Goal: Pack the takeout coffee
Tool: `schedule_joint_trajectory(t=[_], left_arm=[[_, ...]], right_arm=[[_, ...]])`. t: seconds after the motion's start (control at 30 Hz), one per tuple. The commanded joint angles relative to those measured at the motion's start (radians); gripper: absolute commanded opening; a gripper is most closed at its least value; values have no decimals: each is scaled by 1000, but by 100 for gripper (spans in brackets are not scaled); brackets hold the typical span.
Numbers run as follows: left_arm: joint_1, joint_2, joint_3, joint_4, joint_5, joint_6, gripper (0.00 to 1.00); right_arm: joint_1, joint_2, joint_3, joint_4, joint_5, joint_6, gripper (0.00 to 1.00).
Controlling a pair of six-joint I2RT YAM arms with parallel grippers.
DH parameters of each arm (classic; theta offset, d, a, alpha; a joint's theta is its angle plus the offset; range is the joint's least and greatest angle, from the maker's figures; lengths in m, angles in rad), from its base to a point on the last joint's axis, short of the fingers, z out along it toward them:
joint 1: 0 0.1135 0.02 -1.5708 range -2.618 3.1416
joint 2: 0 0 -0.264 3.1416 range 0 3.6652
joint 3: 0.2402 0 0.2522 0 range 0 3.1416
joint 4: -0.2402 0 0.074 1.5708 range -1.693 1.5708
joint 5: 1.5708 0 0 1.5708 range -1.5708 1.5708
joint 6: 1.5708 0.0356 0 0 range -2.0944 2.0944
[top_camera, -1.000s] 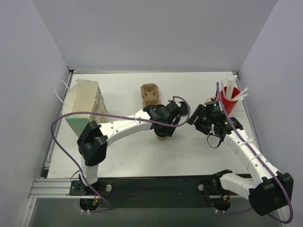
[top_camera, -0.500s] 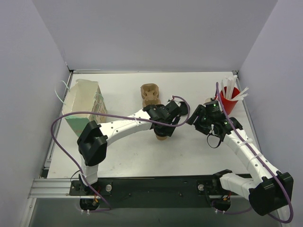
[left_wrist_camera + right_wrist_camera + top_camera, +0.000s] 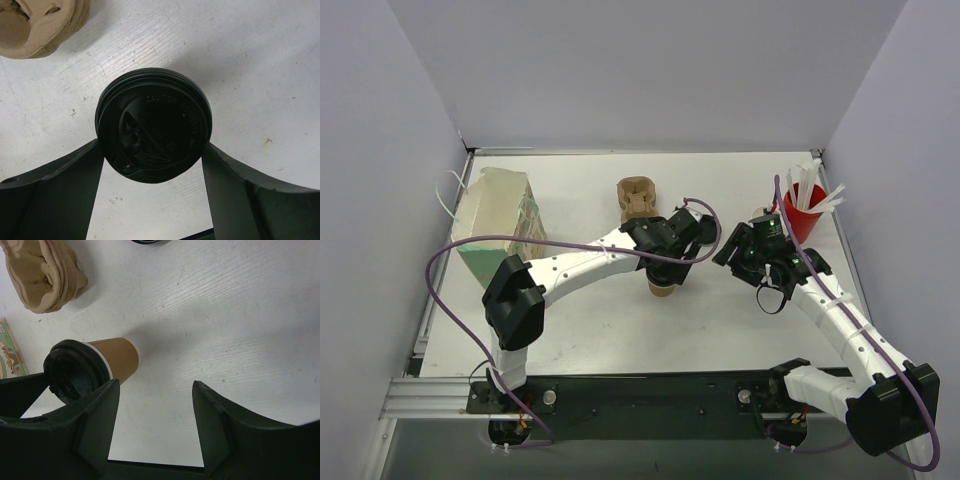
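**Left pincer clamped on the coffee at mid-table**

The left pincer (image 3: 151,147) is clamped on the takeout coffee (image 3: 155,112). Its two dark fingers (image 3: 65,200) meet the cup on either side at the black lid, which fills the middle of the left wrist view. From above, the brown cup sits beneath that pincer near the middle of the table (image 3: 590,325). Whether its base touches the surface I cannot tell. The right pincer (image 3: 156,384) hangs close by on the right, its fingers apart with only bare tabletop between them.

The table is white and matt, marked with fine grain lines, faint scratches and small dark specks. On the far side of the cup, apart from it, lies the moulded pulp cup carrier (image 3: 638,200). Well to the left, a pale, green-sided bag (image 3: 500,230) stands beside the left wall (image 3: 370,200). Near the far right corner stands a red cup (image 3: 802,215) of white sticks.

Plain lilac-grey walls close the table in, the back wall (image 3: 650,70) and the right wall (image 3: 910,160) matching the left. Along the near edge run a black base plate (image 3: 650,398) and a metal rail (image 3: 420,400). Purple cables (image 3: 445,262) loop off both arms.
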Motion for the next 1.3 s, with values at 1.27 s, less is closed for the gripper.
schedule_joint_trajectory(t=[1.27], left_arm=[[10,16,4,-18,37,8,66]], right_arm=[[96,73,-7,66,11,9,55]])
